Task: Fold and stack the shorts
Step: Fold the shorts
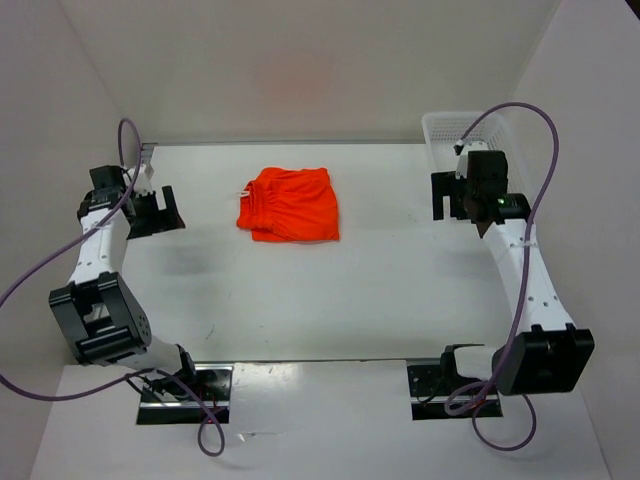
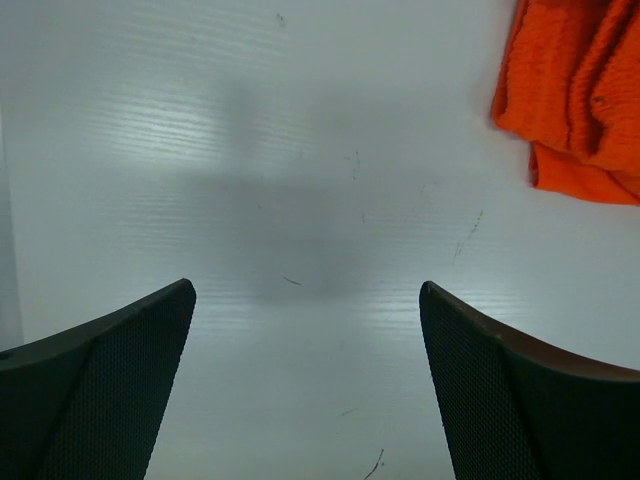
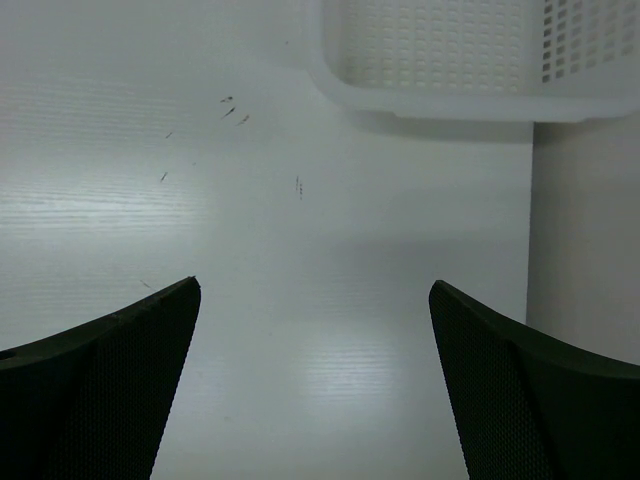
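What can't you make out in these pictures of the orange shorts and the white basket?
Shorts, top view: lower layers lie under the top fold; the white bit at the waistband is too small to name.
Shorts, left wrist view: cut off by the top and right edges.
Basket, top view: the right arm and its cable cover part; right wrist view cuts it at the top edge.

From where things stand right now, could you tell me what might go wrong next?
1. The shorts lie folded but loose, a lower layer poking out at one edge; pinching only the top layer could undo the fold.
2. The right end effector, open, hangs near the basket; a wide swing might knock it.
3. The purple cable loops wide above the basket and could snag.
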Action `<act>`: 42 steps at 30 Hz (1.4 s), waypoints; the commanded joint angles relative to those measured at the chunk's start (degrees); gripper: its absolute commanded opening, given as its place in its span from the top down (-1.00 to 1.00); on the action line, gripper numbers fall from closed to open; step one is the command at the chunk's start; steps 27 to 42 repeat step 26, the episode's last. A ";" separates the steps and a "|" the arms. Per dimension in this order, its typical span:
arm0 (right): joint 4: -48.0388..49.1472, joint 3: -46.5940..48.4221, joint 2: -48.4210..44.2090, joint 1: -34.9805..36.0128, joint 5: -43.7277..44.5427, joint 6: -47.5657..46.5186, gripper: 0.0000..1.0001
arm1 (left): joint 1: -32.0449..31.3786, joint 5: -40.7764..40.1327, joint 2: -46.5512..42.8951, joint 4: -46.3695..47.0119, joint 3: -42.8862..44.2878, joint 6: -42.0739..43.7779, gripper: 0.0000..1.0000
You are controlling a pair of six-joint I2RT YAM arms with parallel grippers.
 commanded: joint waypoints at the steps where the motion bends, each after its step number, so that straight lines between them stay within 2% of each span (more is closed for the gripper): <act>1: 1.15 -2.41 -4.32 0.08 3.62 1.18 -1.00 | 0.00 1.40 -6.31 3.51 0.77 0.25 -0.99; 11: 1.68 -6.45 -8.97 0.08 3.63 1.18 -1.00 | 1.05 0.16 -10.01 3.51 -0.37 0.25 -0.99; 21: 2.21 -6.46 -9.50 0.08 2.58 1.18 -1.00 | 1.05 0.16 -12.65 3.51 -1.43 0.25 -0.99; 25: 1.50 -6.46 -10.03 0.08 -1.37 0.39 -1.00 | 1.05 0.16 -12.65 3.51 -1.43 0.25 -0.99; 42: 1.50 -6.46 -10.04 0.08 -1.38 0.39 -1.00 | 1.05 0.16 -13.17 3.51 -1.95 0.25 -0.99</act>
